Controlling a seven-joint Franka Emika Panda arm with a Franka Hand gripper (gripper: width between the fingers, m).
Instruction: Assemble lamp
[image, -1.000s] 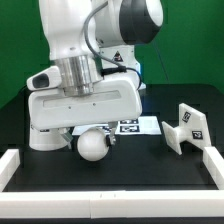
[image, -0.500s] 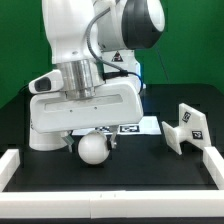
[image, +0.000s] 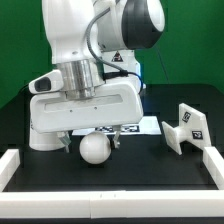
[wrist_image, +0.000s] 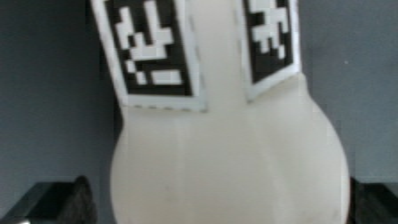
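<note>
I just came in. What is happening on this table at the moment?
The robot arm hangs low over the black table, directly above the white ball bulb. Its fingers stand on either side of the bulb and look open, so the bulb seems just released. The lamp base stands apart at the exterior view's right, untouched. The marker board lies behind the bulb.
</note>
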